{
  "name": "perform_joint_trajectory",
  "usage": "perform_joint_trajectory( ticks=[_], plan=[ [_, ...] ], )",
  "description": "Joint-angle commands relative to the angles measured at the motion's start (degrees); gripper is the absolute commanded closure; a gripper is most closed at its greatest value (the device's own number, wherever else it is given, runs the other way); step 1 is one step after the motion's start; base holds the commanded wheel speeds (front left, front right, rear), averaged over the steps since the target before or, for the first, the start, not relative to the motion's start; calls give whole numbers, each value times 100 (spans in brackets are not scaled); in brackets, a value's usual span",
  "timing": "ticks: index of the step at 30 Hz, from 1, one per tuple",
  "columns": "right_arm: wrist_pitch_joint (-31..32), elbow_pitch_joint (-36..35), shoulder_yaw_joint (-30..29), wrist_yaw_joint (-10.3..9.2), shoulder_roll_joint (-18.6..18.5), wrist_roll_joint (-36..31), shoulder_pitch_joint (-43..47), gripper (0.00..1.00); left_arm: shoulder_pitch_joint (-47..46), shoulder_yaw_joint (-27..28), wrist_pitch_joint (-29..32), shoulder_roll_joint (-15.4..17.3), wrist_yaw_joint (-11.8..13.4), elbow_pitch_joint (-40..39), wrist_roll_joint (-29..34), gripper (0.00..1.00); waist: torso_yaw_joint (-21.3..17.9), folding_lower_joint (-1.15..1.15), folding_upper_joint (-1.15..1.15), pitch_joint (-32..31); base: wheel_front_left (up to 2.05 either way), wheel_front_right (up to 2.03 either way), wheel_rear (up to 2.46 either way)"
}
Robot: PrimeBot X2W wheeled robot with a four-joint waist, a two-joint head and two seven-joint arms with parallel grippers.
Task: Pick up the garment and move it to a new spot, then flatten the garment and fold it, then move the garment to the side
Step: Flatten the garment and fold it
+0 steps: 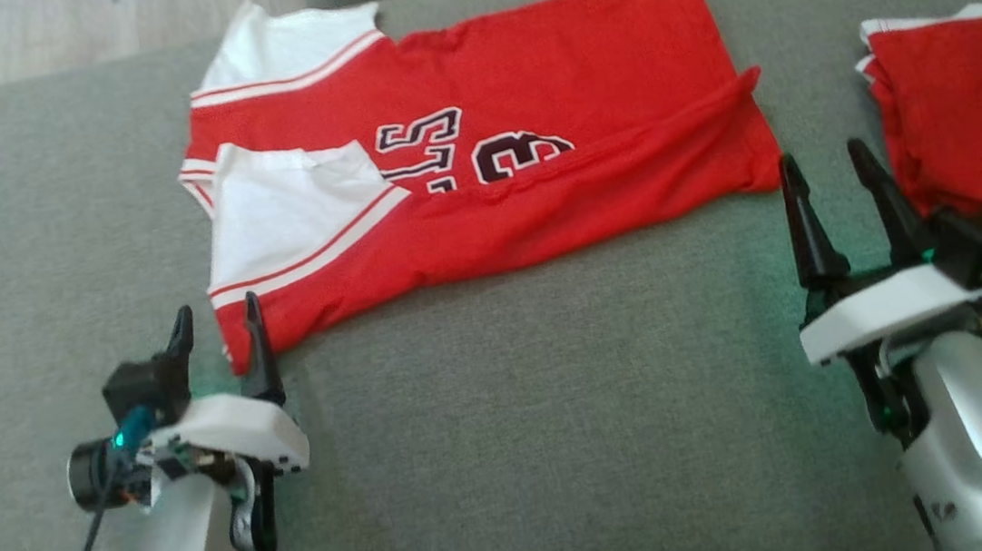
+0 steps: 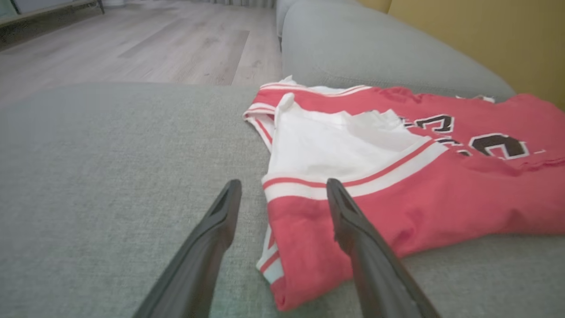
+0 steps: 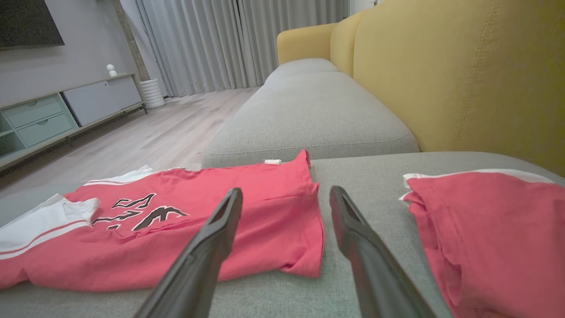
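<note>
The garment [image 1: 480,167] is a red jersey with white sleeves and dark numbers, spread sideways on the grey couch seat with its near long edge folded over. My left gripper [image 1: 217,318] is open at the jersey's near left corner, its right finger overlapping the red hem, nothing held. In the left wrist view the corner of the garment [image 2: 397,185] lies between and beyond the fingers of the left gripper [image 2: 282,194]. My right gripper [image 1: 826,167] is open just off the jersey's near right corner. The right wrist view shows the garment [image 3: 176,229] ahead-left of the right gripper [image 3: 287,198].
A second red garment [image 1: 966,107], folded, lies at the right of the seat, close beside my right gripper; the same folded piece [image 3: 490,234] appears in the right wrist view. The yellow couch back [image 3: 463,75] runs along the right side. Wooden floor [image 2: 132,44] lies beyond the seat's far edge, at the left.
</note>
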Motion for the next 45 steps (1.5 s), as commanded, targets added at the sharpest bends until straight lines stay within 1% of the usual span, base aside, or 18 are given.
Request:
perform_joint_trajectory(
  ticks=[1, 4, 7, 10, 11, 12, 13, 15, 17, 20, 23, 29, 32, 36, 37, 38, 45],
  plan=[
    [-61, -217, 101, -4, 1, -34, -239, 0, -306, 122, 83, 140, 10, 67, 41, 0, -95, -1, 0, 132, 0, 0, 0],
    [-61, -245, 69, -4, 9, -30, -279, 0, -490, 63, 346, 159, 13, 412, 49, 0, -135, -1, 0, 230, 0, 0, 0],
    [-61, -265, 50, -4, 23, -38, -291, 0, -615, 27, 632, 188, 97, 727, 63, 0, -151, -1, 0, 277, 0, 0, 0],
    [-61, -257, 51, -4, 55, -43, -302, 0, -709, 25, 759, 180, 152, 914, 37, 0, -144, -1, 0, 303, 0, 0, 0],
    [-61, -244, 54, -4, 59, -44, -310, 0, -732, 10, 802, 172, 141, 963, 30, 11, -132, -1, 0, 308, 0, 0, 0],
    [-61, -220, 58, -4, 60, -44, -318, 0, -755, -8, 813, 165, 125, 993, 28, 74, -116, -1, 0, 310, 0, 0, 0],
    [-47, -188, 65, -4, 57, -53, -332, 0, -774, -22, 809, 157, 114, 1018, 25, 100, -98, -1, 0, 311, 0, 0, 0],
    [28, -100, 62, -4, 50, -84, -376, 0, -814, -41, 735, 154, 74, 1020, 18, 100, -57, -1, 0, 309, 0, 0, 0],
    [205, 60, 22, -4, 52, -142, -448, 0, -875, -25, 519, 166, 60, 937, 11, 100, -12, -1, 0, 307, 0, 0, 0],
    [476, 378, -247, -4, 147, -82, -612, 0, -987, -35, 73, 160, 31, 697, 43, 100, 85, -1, 0, 305, 0, 0, 0],
    [745, 750, -491, -4, 236, -88, -833, 0, -1092, -116, -196, 115, -42, 408, 116, 100, 205, -1, 0, 336, 0, 0, 0],
    [1301, 1525, -990, -4, 409, -79, -1365, 0, -1227, -304, -343, 74, -124, -20, 291, 100, 413, -1, 0, 479, 0, 0, 0],
    [1498, 1909, -1224, -4, 448, -261, -1597, 0, -1289, -379, -362, 57, -129, -129, 355, 100, 509, -1, 0, 541, 0, 0, 0],
    [1696, 2363, -1340, -4, 490, -454, -1821, 0, -1307, -439, -372, 49, -128, -164, 385, 100, 574, -1, 0, 558, 0, 0, 0],
    [1732, 2453, -1305, -4, 498, -488, -1865, 33, -1304, -449, -373, 60, -126, -153, 391, 100, 578, -1, 0, 554, 0, 0, 0],
    [1726, 2521, -1274, -4, 504, -523, -1903, 100, -1298, -457, -373, 73, -123, -134, 395, 100, 575, -1, 0, 544, 0, 0, 0],
    [1472, 2795, -1095, -4, 518, -747, -1969, 100, -1110, -452, -313, 229, -123, 39, 341, 100, 423, -1, 0, 335, 0, 0, 0]
  ],
)
